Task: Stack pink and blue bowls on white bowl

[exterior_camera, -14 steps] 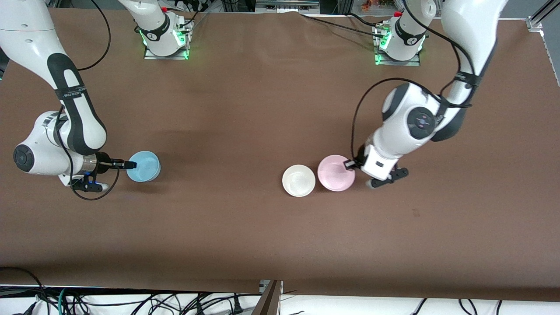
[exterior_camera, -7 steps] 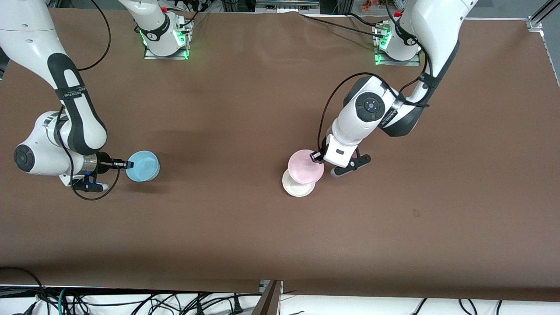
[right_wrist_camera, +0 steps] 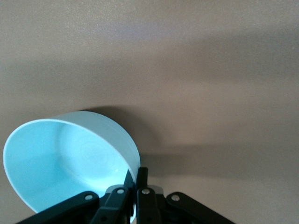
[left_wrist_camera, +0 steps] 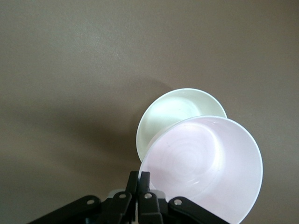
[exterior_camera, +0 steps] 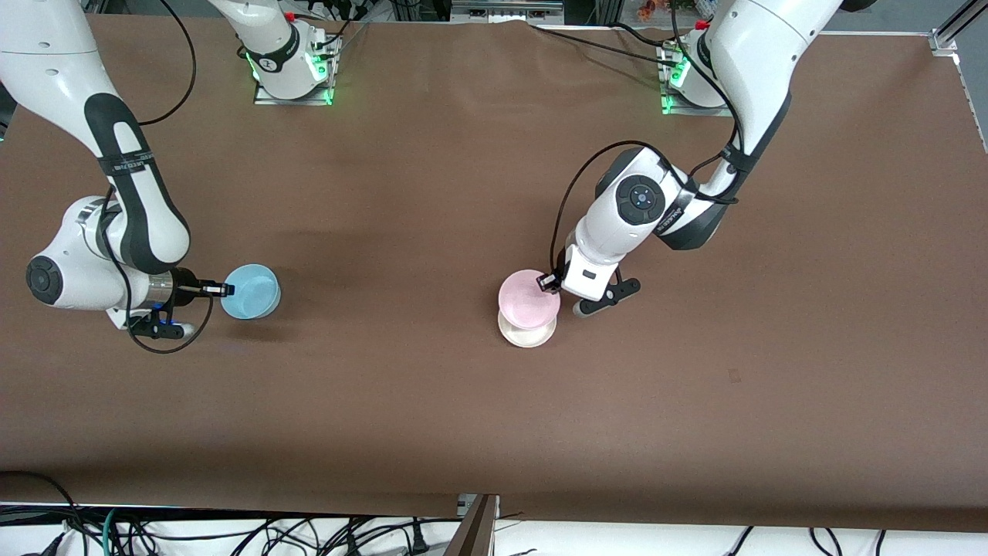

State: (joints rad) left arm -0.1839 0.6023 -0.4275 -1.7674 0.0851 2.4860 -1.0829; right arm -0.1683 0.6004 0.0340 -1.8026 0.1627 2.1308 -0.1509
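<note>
1. Pink bowl (exterior_camera: 528, 298) held over white bowl (exterior_camera: 527, 333) mid-worktop, left gripper (exterior_camera: 549, 281) jaws pinching rim; off-centre release could tip it.
2. Blue bowl (exterior_camera: 251, 291) at right arm's end, right gripper (exterior_camera: 225, 289) jaws pinching rim; thin grip may slip.

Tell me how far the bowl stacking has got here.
Nothing is stacked yet. The left gripper holds the pink bowl by its rim over the white bowl, not yet released. The right gripper grips the blue bowl near the right arm's end; it goes on last.
</note>
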